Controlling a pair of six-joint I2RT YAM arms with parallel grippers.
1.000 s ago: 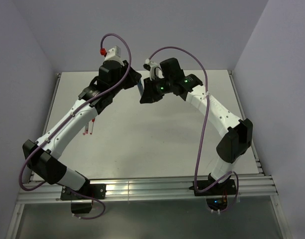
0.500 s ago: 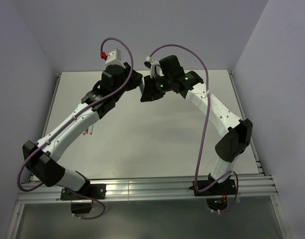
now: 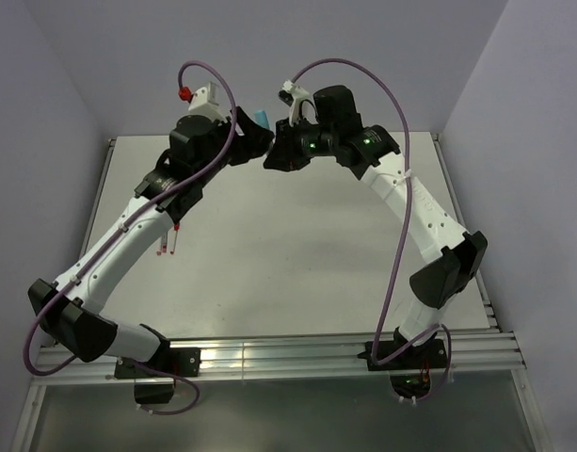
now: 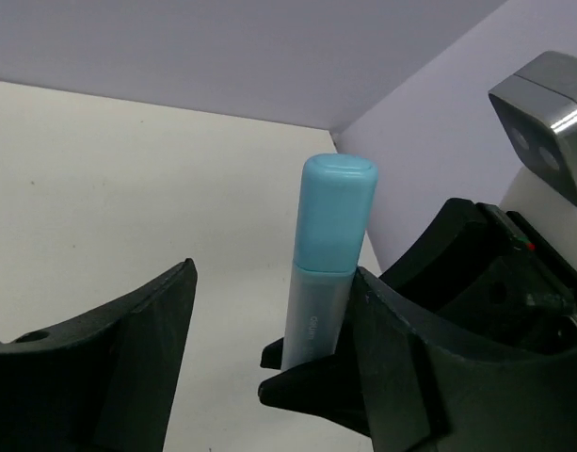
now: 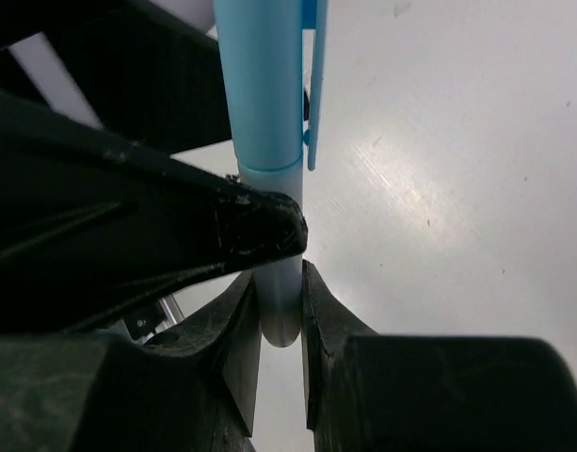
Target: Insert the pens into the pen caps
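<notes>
A pen with a pale clear barrel (image 4: 312,315) wears a light blue pen cap (image 4: 337,212) and stands upright. My right gripper (image 5: 280,282) is shut on the lower barrel (image 5: 279,311), with the cap (image 5: 264,85) sticking out beyond its fingers. My left gripper (image 4: 274,287) is open around the same pen: its right finger (image 4: 401,348) is beside the barrel and its left finger (image 4: 128,348) stands well apart. From above, the cap (image 3: 263,117) shows between the two grippers, high over the far edge of the table. Three more pens (image 3: 168,243) with red ends lie on the table under the left arm.
The back wall (image 3: 269,56) is close behind both grippers, and side walls close in the table (image 3: 297,254) on the left and right. Purple cables (image 3: 208,75) loop above each wrist. A metal rail (image 3: 297,353) runs along the near edge by the arm bases.
My left gripper's jaws have opened and let go of the capped pen, which stays in the right gripper. Both wrists have risen and moved towards the back wall.
</notes>
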